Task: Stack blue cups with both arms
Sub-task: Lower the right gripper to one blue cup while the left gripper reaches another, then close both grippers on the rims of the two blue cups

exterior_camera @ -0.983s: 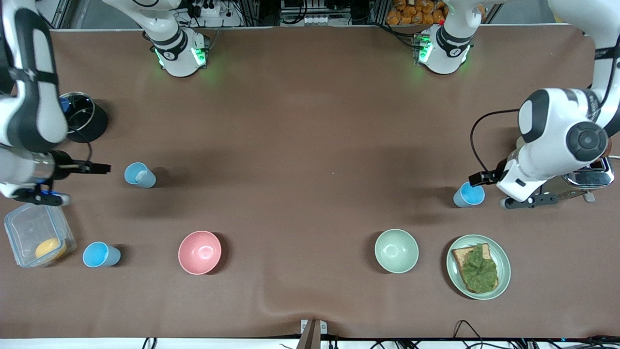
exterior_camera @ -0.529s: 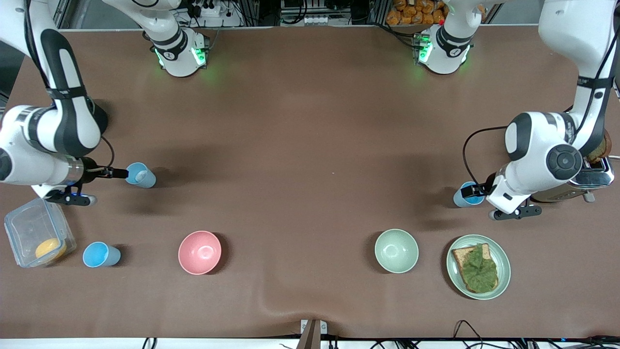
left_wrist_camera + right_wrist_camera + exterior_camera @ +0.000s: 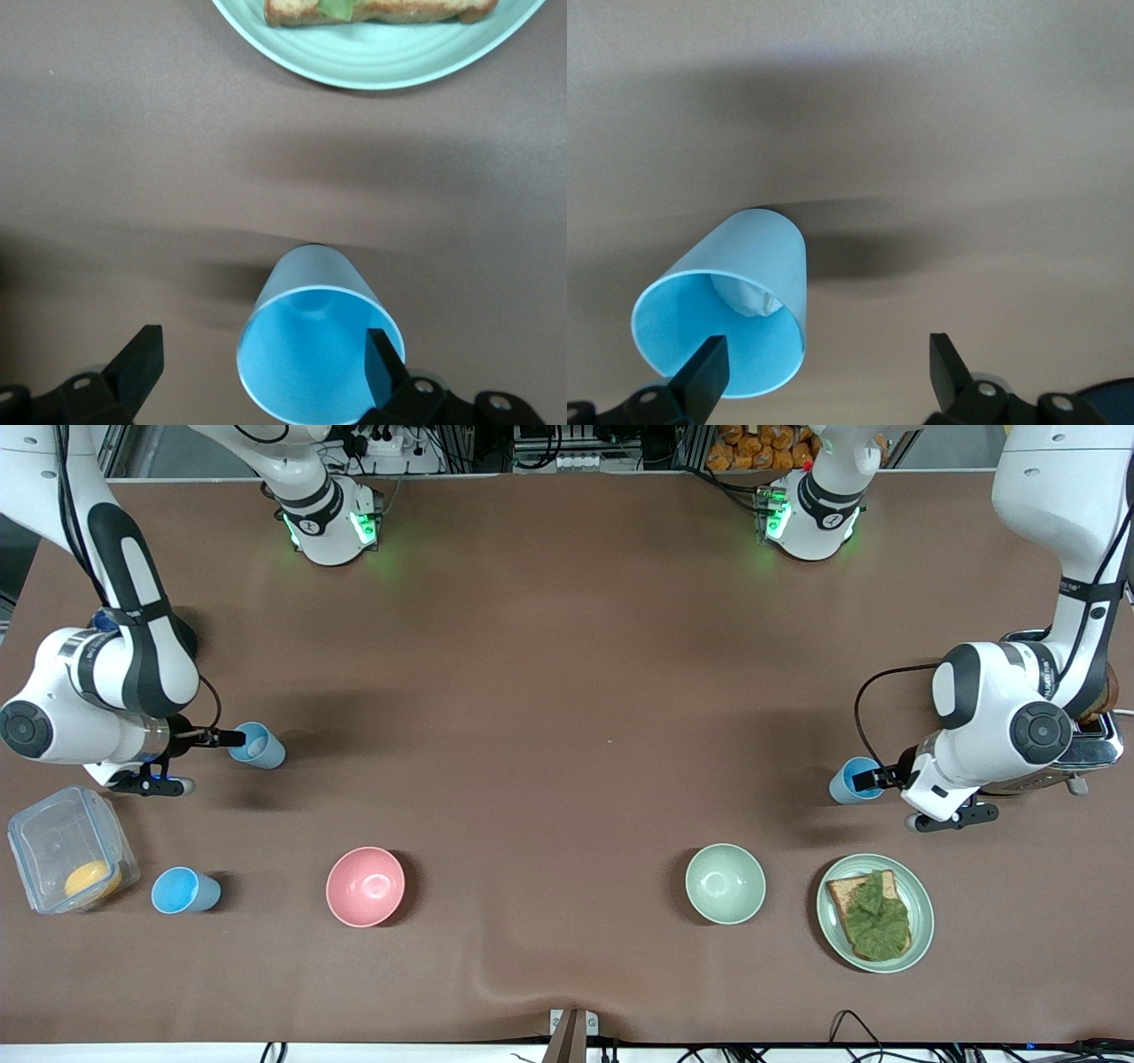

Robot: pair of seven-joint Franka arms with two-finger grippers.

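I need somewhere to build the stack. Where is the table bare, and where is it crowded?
The widest bare patch is mid-table, between the pink bowl and the pale green bowl and up toward the arm bases. It is crowded at both ends: the lidded container and two blue cups at one, plate, toaster and third cup at the other.

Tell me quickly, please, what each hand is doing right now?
Left hand: open, one finger inside the blue cup beside the plate.
Right hand: open, one finger at another blue cup's rim.

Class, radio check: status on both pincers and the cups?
Left pincer open, one finger inside cup. Right pincer open, one finger inside second cup. Third cup untouched. Nothing stacked.
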